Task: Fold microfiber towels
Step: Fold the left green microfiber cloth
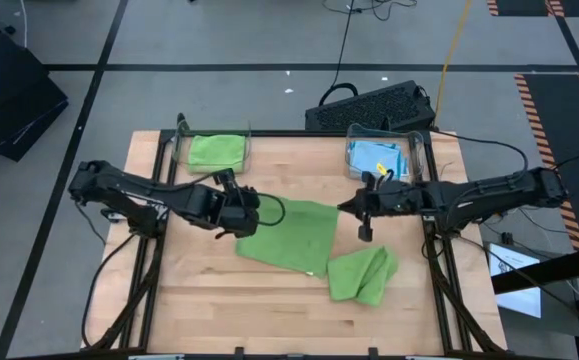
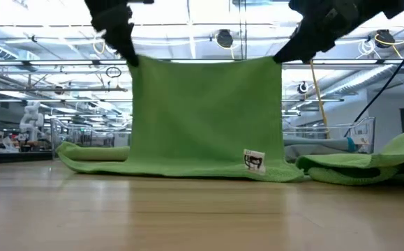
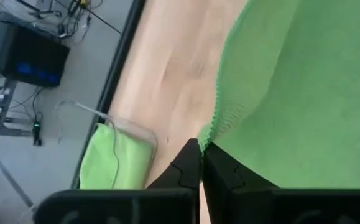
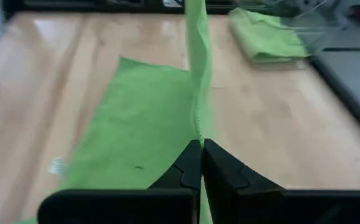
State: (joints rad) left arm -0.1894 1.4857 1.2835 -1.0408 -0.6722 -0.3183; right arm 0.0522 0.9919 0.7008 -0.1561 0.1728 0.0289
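Holding up a lime green towel [image 1: 291, 236] by two corners, I have both my grippers pinched tight on it. My left gripper [image 3: 201, 163] clamps one top corner, and my right gripper [image 4: 201, 160] clamps the other top corner. From table height, the cloth hangs like a little curtain between my two hands, and its bottom part lies on the wooden table [image 1: 219, 310]. A small white tag [image 2: 255, 160] shows near the bottom of the hanging part. I think this towel is very light and very soft. It bends and droops with no help, so it will not stay flat if I let go. It feels safe to squeeze, since nothing in it can break. Corners and edges look like the best spots to grab, because the middle would just bunch up. Another green towel [image 1: 363, 274] sits crumpled on the table near my right arm. One clear bin [image 1: 180, 150] holds a folded green towel [image 1: 216, 150], and the other bin [image 1: 421, 150] holds blue towels [image 1: 381, 157].
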